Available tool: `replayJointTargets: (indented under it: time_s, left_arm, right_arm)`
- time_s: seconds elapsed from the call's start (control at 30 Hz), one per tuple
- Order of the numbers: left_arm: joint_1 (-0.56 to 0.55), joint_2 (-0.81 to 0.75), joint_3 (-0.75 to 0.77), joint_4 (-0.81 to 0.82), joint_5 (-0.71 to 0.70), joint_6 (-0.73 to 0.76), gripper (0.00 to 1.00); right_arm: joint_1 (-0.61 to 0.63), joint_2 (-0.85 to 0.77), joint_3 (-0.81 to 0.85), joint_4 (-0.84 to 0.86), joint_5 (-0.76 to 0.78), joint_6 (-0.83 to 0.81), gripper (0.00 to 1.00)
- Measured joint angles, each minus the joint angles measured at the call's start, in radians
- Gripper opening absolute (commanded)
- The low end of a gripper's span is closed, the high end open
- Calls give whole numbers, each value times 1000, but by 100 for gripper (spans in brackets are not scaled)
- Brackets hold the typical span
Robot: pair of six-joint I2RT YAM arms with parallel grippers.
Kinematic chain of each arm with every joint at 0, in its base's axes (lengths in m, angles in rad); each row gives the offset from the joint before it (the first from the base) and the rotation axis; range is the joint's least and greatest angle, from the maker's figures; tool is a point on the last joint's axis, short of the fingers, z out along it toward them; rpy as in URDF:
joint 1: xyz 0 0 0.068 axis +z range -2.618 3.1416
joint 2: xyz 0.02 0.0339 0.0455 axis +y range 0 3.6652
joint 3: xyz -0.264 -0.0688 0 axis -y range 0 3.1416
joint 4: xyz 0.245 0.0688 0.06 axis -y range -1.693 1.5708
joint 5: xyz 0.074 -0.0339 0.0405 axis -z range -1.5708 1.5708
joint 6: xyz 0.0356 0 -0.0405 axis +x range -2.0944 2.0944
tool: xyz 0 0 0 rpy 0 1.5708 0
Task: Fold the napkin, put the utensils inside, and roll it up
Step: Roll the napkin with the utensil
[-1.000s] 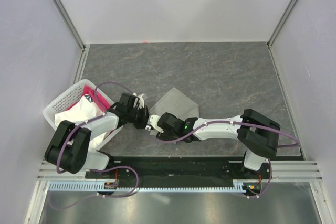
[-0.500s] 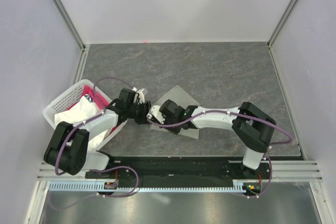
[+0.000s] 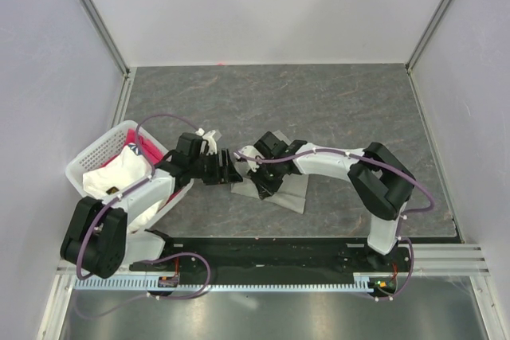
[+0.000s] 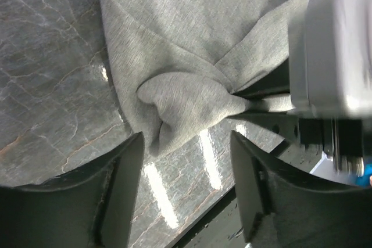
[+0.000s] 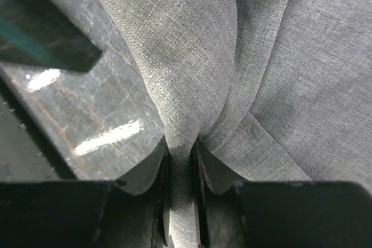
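Your right end effector (image 5: pixel 180 164) is clamped on a raised fold of the napkin (image 5: pixel 290 85), with the cloth squeezed tight between its fingers. Your left end effector (image 4: pixel 186 169) has its fingers spread and grips nothing, facing the napkin's bunched edge. The napkin lies crumpled on the desk (image 3: pixel 319 101), close to the near edge and slightly left of the middle. A white basket (image 3: pixel 92 154) sits by the left edge.

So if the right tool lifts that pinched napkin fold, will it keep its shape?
Probably not: the napkin bunches into soft creases where the right tool pinches it, so expect it to drape. It looks thin and light. On the glossy table it may slide when dragged.
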Motion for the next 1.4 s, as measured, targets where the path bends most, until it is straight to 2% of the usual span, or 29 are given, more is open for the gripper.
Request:
replayJointTargets:
  time_s: [0.33,0.6,1.1,1.2,1.4]
  left_arm:
    - [0,-50,-62,27,7,1,78]
    - [0,-47,-115,97,17,1,79]
    - [-2,118,-129,302,112,3,83]
    - [-6,141,-127,339,125,5,79]
    - [-33,179,-121,370,142,28,61]
  right_arm:
    - [-83,120,125,-171,-224,10,24]
    - [-129,198,150,-233,-420,1,23]
    - [-187,305,166,-288,-656,-42,22]
    - [-191,322,175,-304,-679,-52,22]
    - [-201,343,185,-322,-709,-60,21]
